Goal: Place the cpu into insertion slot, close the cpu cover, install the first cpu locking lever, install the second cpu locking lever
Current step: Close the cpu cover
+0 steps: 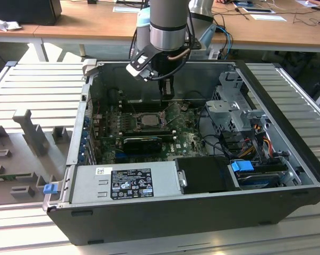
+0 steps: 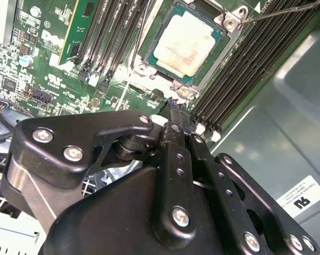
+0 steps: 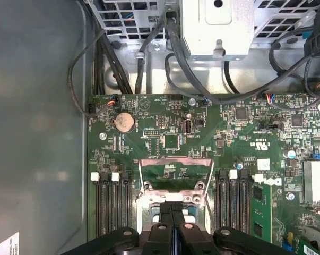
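In the second wrist view you see the small square silver-grey-topped cpu (image 2: 185, 43) lying flat in the dark, metal-edged insertion slot (image 2: 203, 73); the first wrist view gives you instead the silvery windowed cpu cover (image 3: 175, 161), tipped up and open; the black pincer (image 2: 175, 106) has its fingers pressed together on nothing visible, its tip just beside the slot's edge, off the chip.

The cpu (image 2: 185, 45) lies in the insertion slot (image 2: 212, 66) (memory slots (image 2: 104, 37) flank it on both sides); the cpu cover (image 3: 174, 172) stands raised along one edge, the hand (image 2: 174, 103) at the same edge.
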